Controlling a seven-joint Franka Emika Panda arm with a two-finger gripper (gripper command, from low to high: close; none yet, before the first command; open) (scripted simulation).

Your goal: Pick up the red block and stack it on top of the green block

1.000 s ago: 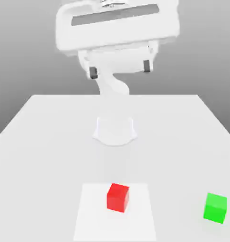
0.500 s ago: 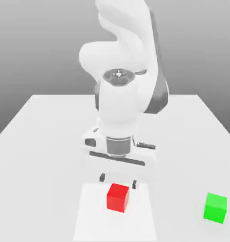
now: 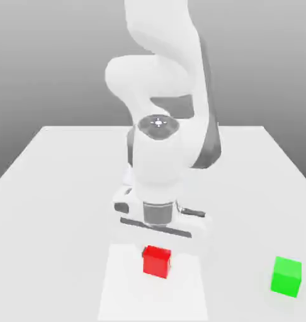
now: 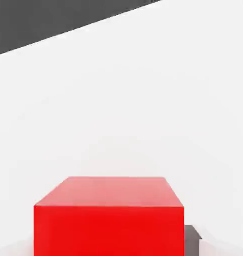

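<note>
Pale square: bright patch [image 3: 152, 302] on the table [image 3: 48, 251], beneath and around the red block's place.
Green block: upright cube [image 3: 286, 277] on the table, towards the exterior view's right, well apart from the patch; the intended base.
Red block: cube [image 3: 157, 262] over the patch, between the fingers; whether its underside touches the patch cannot be told.
Gripper: [image 3: 157, 257] closed on the red block, a dark fingertip [image 4: 192, 242] against one side face in the hand view.
Step in hand: judged to be securing the grasp before lifting. Good practice is to keep the squeeze steady, raise straight up, and clear the green block's top before travelling sideways; lateral motion begun too low might drag or twist the cube.
Arm: white links [image 3: 158, 157] rising behind the gripper.
Lettering: no brand, label or writing legible on blocks or arm.
</note>
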